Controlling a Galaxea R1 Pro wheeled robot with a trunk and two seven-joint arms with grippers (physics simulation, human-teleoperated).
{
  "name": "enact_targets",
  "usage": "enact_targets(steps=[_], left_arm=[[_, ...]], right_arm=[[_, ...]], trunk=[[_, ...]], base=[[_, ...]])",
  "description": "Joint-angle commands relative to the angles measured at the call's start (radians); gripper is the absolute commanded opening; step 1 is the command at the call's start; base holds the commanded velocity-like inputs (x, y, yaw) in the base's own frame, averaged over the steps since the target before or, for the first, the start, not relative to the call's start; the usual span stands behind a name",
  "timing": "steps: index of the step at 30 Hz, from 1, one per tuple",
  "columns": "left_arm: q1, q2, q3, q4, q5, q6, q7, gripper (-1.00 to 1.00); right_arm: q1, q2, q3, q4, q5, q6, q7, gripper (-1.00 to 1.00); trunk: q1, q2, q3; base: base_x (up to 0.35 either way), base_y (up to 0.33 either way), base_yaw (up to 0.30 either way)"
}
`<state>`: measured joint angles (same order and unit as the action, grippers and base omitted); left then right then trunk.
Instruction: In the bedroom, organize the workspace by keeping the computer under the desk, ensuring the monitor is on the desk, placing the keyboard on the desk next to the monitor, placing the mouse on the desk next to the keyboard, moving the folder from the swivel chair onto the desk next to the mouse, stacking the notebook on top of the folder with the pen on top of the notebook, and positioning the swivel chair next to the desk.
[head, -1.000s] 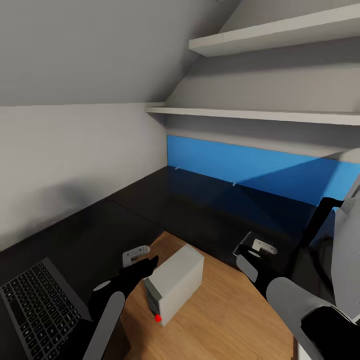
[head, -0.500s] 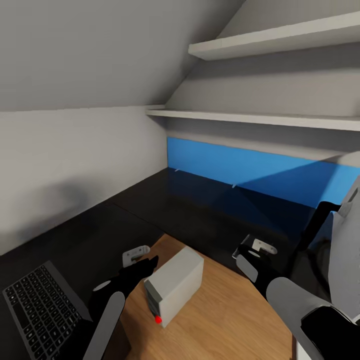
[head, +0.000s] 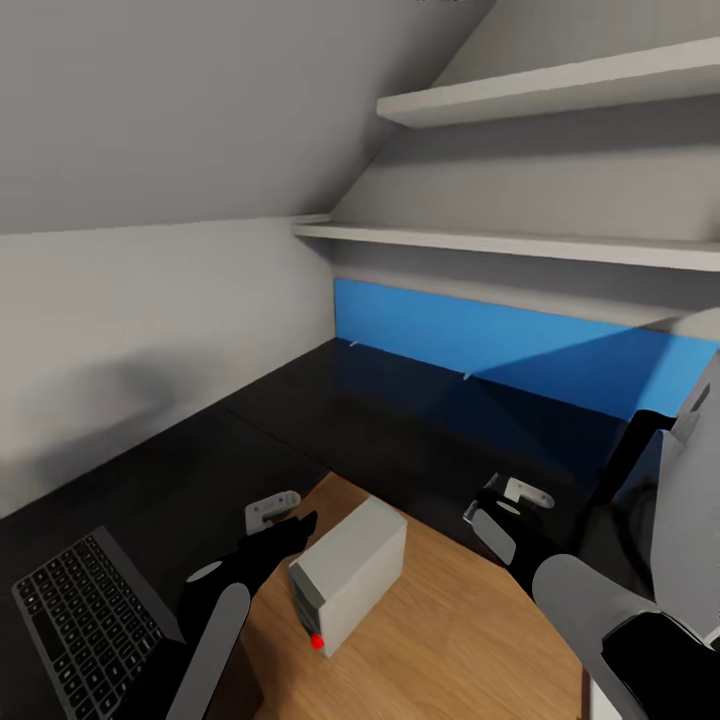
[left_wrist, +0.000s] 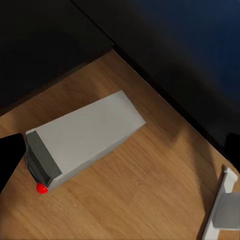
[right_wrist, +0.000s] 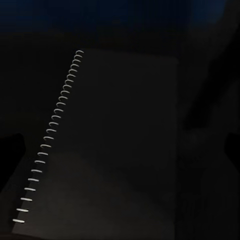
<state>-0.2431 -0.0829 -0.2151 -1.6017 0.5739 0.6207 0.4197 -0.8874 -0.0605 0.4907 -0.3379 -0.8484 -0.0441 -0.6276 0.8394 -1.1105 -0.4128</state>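
Note:
The light grey computer (head: 350, 575) with its red light stands on the wooden floor just in front of the desk (head: 420, 420), whose glossy black top has a blue back panel. The left wrist view looks down on the computer (left_wrist: 85, 140). My left gripper (head: 285, 518) hangs open just left of the tower. My right gripper (head: 512, 497) hovers open over the desk's front edge. Below it, in the right wrist view, a dark spiral-bound notebook (right_wrist: 105, 150) lies flat on the black top. The keyboard (head: 85, 620) rests on a black surface at the lower left. The monitor (head: 690, 490) shows its grey back at the right edge.
Two white wall shelves (head: 520, 240) hang above the desk under a sloped ceiling. A grey wall (head: 150, 320) closes the left side. A white desk foot (left_wrist: 225, 210) lies on the wood floor (head: 450, 630) near the computer.
The whole picture has drifted slightly downward, so the camera moved. Both grippers and the computer hold their places relative to each other.

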Motion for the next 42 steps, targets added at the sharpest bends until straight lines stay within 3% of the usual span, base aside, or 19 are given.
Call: enact_targets(steps=[1,11,34,42], left_arm=[[-0.001,0.000,-0.001,-0.001,0.011,0.002,0.010,1.00],[-0.001,0.000,-0.018,-0.001,0.009,0.002,0.010,1.00],[-0.001,0.000,-0.020,-0.001,0.009,0.001,0.010,1.00],[-0.001,0.001,-0.020,-0.001,0.009,0.001,0.010,1.00]], right_arm=[[-0.001,-0.001,0.008,-0.001,-0.011,-0.005,-0.004,1.00],[-0.001,-0.001,0.008,-0.001,-0.009,-0.005,-0.004,1.00],[-0.001,-0.001,0.005,-0.019,-0.009,-0.006,-0.004,1.00],[-0.001,-0.001,0.004,-0.019,-0.008,-0.014,-0.004,1.00]], trunk=[[-0.004,0.007,0.002],[-0.042,0.077,0.033],[-0.042,0.077,0.033],[-0.042,0.077,0.033]], base=[[0.000,0.000,0.000],[0.000,0.000,0.000],[0.002,0.000,0.000],[0.209,-0.060,0.000]])
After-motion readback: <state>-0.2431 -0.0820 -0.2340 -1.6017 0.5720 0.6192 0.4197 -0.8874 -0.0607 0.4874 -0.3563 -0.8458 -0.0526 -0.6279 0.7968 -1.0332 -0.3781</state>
